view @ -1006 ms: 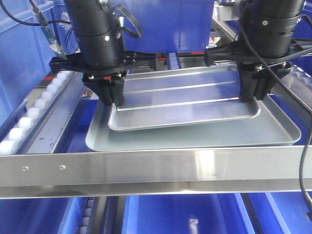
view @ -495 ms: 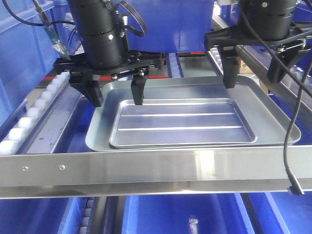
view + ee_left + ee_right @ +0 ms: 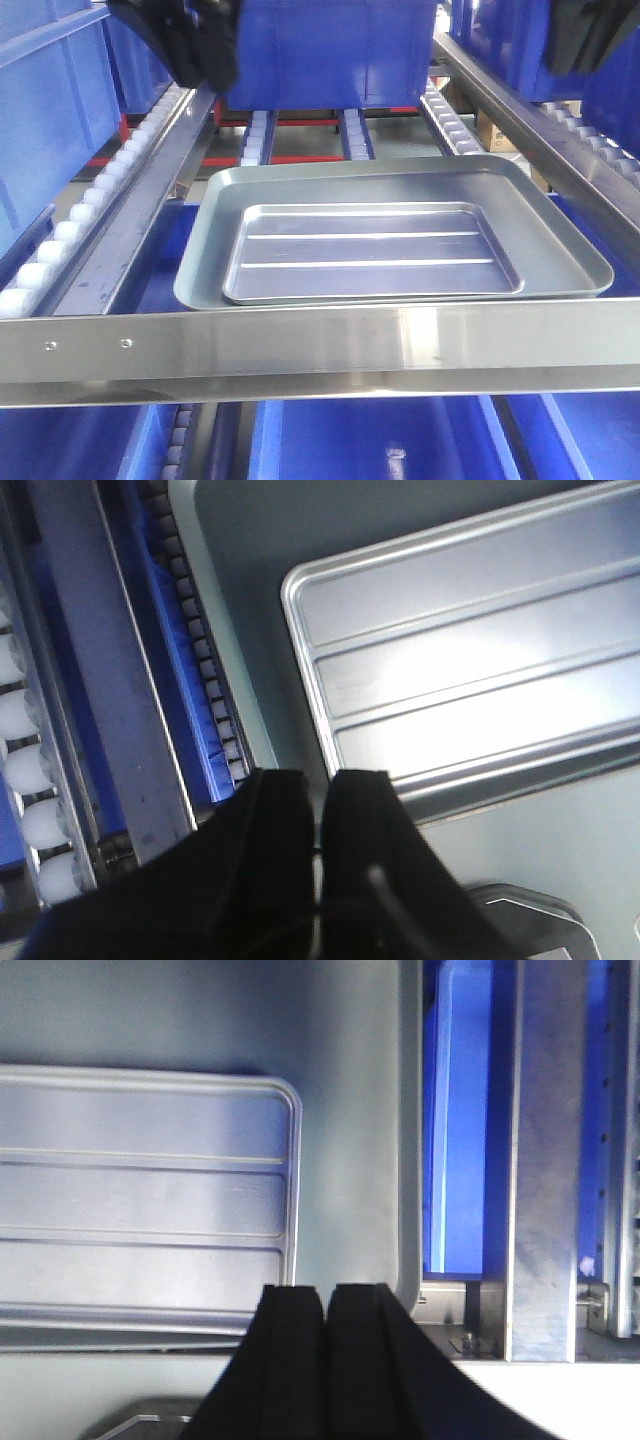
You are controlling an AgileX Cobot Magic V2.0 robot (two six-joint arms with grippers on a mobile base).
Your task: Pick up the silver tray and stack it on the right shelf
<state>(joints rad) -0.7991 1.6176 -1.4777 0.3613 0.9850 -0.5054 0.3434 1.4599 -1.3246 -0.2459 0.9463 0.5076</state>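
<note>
The silver tray (image 3: 370, 250), shiny with two long ridges, lies flat inside the larger grey tray (image 3: 565, 245) on the right shelf, a roller rack whose front crossbar (image 3: 300, 345) has two small holes at its left end. Nothing holds it. My left gripper (image 3: 322, 775) is shut and empty, high above the tray's left end (image 3: 470, 660). My right gripper (image 3: 326, 1315) is shut and empty, high above the tray's right end (image 3: 140, 1200). In the front view only dark parts of the left arm (image 3: 190, 45) and right arm (image 3: 585, 30) show at the top corners.
Rows of white wheels (image 3: 60, 240) line the rack's left side, with more wheels (image 3: 450, 115) at the back. A blue bin (image 3: 330, 50) stands behind the trays. Blue bins (image 3: 50, 110) flank the rack and sit below the crossbar (image 3: 370, 440).
Both grippers let go of the silver tray, which now lies flat in the grey tray. Both arms rose nearly out of the front view, and the jaws have shut.
</note>
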